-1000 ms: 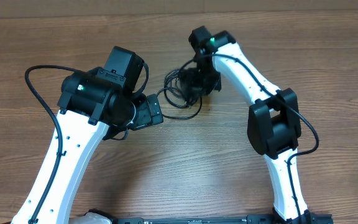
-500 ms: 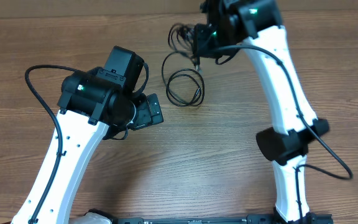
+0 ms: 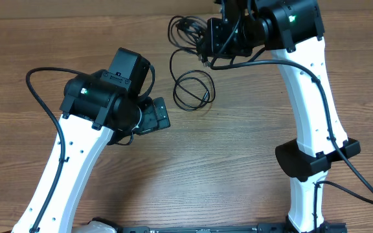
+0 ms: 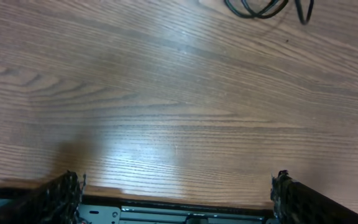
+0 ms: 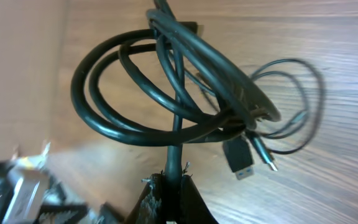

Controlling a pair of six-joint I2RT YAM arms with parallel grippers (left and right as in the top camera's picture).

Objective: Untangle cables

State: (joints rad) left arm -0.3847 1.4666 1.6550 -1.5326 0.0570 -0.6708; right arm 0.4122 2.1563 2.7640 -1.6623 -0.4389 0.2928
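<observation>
A bundle of black cables (image 3: 184, 30) hangs coiled near the table's far edge, with my right gripper (image 3: 203, 41) shut on it. In the right wrist view the jaws (image 5: 174, 180) pinch one strand below the coil (image 5: 135, 127), and a USB plug (image 5: 240, 159) dangles beside it. One thinner cable (image 3: 193, 90) lies as a loose loop on the wood; its upper end rises toward the held bundle. The same loop shows blurred behind the coil (image 5: 303, 106). My left gripper (image 3: 162, 116) stands open over bare wood, left of the loop. Its fingers (image 4: 64, 198) are wide apart, and cable ends (image 4: 253, 9) show at the top edge.
Thick black cords run along both white arms (image 3: 37, 84). The wooden table's far edge (image 3: 109, 13) lies just behind the raised bundle. The right arm's elbow (image 3: 313, 155) sits over the table's right side.
My right arm has carried the bundle up and toward the far edge. The thin loop has pulled out of the bundle and stayed on the table. The left arm has not moved.
</observation>
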